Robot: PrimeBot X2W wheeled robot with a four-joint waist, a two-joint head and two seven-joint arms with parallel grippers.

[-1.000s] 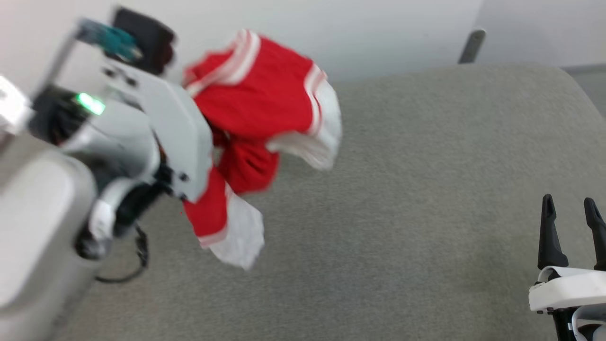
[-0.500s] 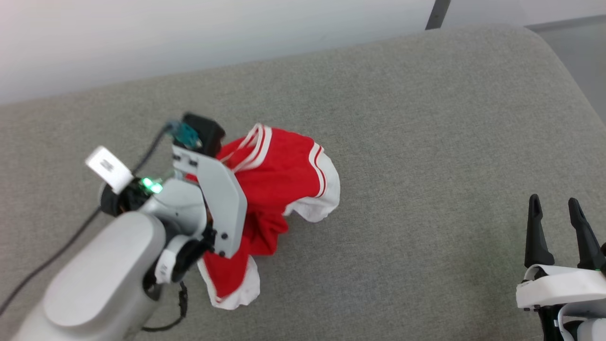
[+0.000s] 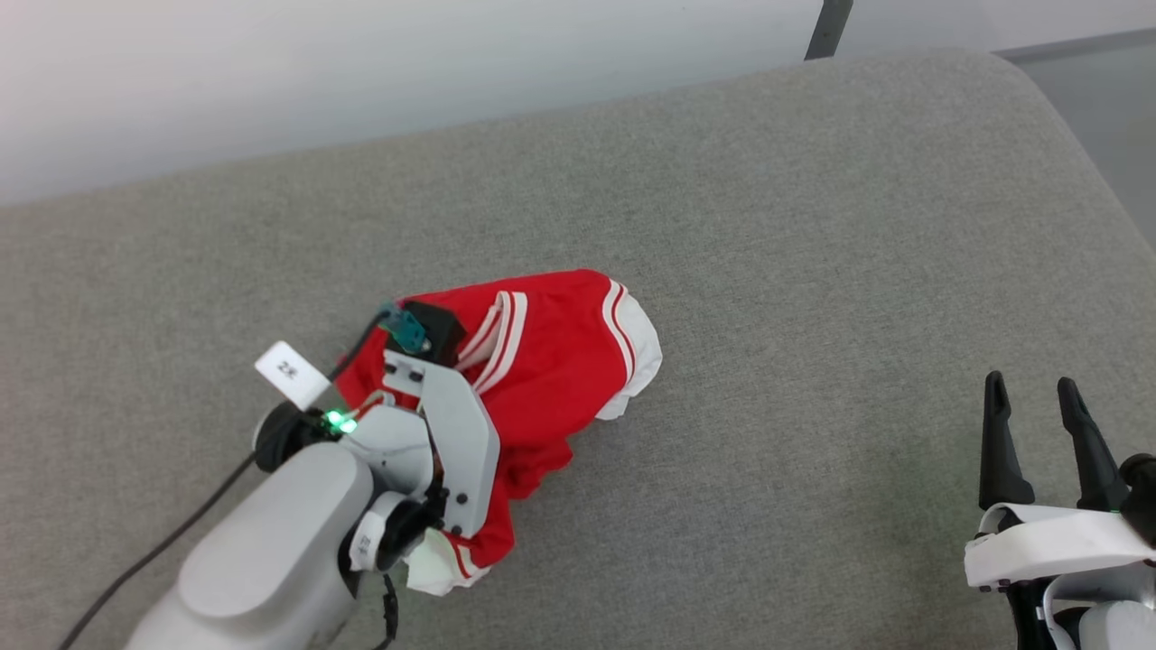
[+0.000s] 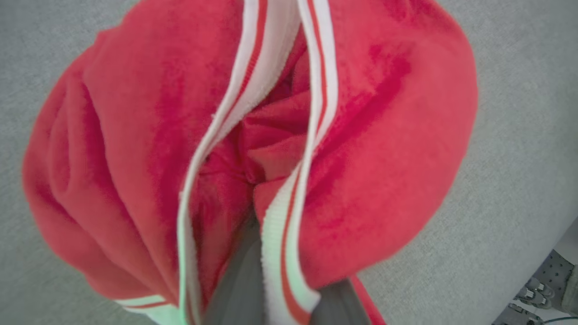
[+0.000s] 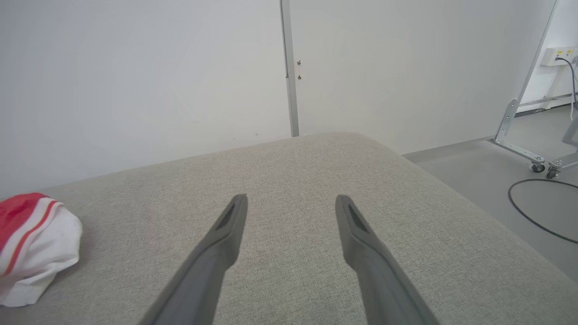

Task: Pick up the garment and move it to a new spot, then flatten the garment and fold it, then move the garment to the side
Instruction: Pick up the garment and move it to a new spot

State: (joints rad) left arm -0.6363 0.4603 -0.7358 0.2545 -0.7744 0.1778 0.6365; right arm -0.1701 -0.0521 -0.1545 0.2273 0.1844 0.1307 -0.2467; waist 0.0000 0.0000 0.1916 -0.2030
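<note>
Left hand [image 4: 289, 266]: wrist tilted down over the garment [image 3: 551, 352], narrow, pinched on its striped trim. Garment: bunched in a heap on the grey cushion [image 3: 768, 226]. Right hand [image 3: 1031, 384]: well to the garment's right, fingers wide, empty, pointing along the cushion. White wall [image 5: 135, 67] behind the garment. The right wrist view adds floor [image 5: 487, 180], a looped cable [image 5: 533, 216] and a wheeled frame [image 5: 519, 131], all far right of the garment.
</note>
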